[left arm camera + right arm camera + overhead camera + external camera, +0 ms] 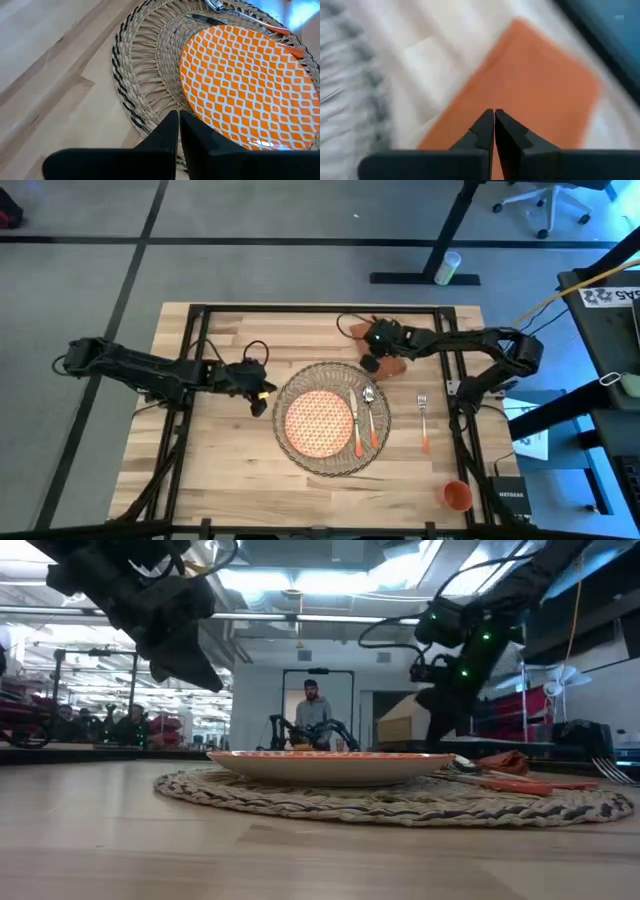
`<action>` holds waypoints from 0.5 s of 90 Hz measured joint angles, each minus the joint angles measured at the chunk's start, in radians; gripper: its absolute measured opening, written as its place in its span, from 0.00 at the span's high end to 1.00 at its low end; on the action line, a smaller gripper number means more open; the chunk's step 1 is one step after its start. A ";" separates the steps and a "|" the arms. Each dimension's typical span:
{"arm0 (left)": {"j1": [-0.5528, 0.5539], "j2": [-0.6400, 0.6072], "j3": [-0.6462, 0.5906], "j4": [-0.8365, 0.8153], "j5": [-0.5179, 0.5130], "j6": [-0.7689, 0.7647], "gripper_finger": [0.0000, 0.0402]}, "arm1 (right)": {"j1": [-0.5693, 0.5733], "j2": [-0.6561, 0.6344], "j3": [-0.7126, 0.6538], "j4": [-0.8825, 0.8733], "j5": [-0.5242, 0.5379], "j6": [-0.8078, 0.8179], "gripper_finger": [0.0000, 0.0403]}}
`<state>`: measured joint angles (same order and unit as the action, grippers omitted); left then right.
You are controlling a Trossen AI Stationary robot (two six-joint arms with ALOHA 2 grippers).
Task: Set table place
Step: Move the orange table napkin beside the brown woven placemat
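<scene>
Dark fingers pressed together fill the near edge of the right wrist view: the right gripper (494,120) hovers right over the rust-orange napkin (530,95), holding nothing that shows. That napkin lies on the table (230,470) just past the far right rim of the woven placemat (290,385).

Napkin placement looks like the step in hand. Next, the fingers would need to part, drop onto the cloth, pinch it and carry it to its spot by the mat.

Further out, the left gripper (178,127) waits at the mat's left rim, fingers closed and empty. On the mat sit the plate (318,423), knife (356,427) and spoon (371,417). A fork (423,423) lies right of it, and the cup (456,496) stands at the near right corner.
</scene>
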<state>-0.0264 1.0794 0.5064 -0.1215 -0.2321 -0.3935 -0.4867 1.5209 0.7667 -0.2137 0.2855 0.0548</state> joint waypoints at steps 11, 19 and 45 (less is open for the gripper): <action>0.002 0.000 0.000 -0.003 0.000 0.000 1.00 | -0.047 0.032 0.030 0.000 0.007 0.004 1.00; 0.002 0.000 0.000 -0.003 0.000 0.000 1.00 | -0.073 0.066 0.040 -0.009 0.001 0.003 1.00; 0.002 0.000 0.000 -0.002 0.000 0.010 1.00 | -0.090 0.184 0.077 -0.021 -0.072 0.018 1.00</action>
<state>-0.0246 1.0794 0.5064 -0.1238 -0.2321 -0.3831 -0.5770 1.7051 0.8433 -0.2344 0.2134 0.0723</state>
